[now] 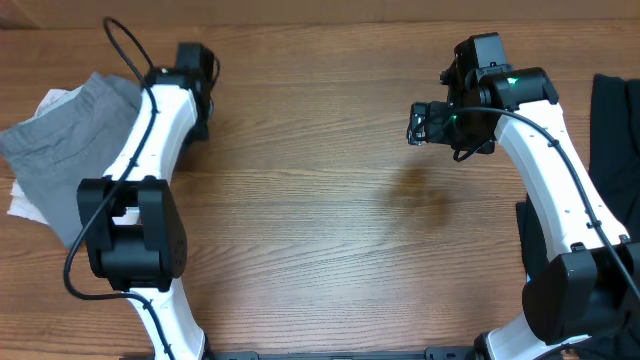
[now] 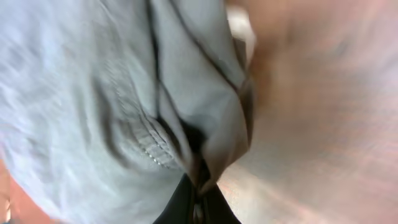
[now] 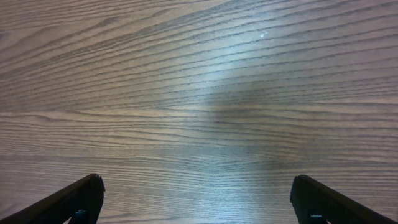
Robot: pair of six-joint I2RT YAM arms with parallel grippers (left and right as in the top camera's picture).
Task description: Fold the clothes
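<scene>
The grey shorts (image 1: 70, 140) were bunched at the table's (image 1: 330, 200) nine o'clock edge. A fold was pinched tight by the left gripper (image 2: 199, 186), which was nearer. The right gripper (image 3: 199, 186) was held wide open, empty, well apart at three o'clock.

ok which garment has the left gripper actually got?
The grey shorts on the left side: the left gripper is pinched shut on a fold of them. The cream-white garment lies under them; the black garment lies far right.
</scene>
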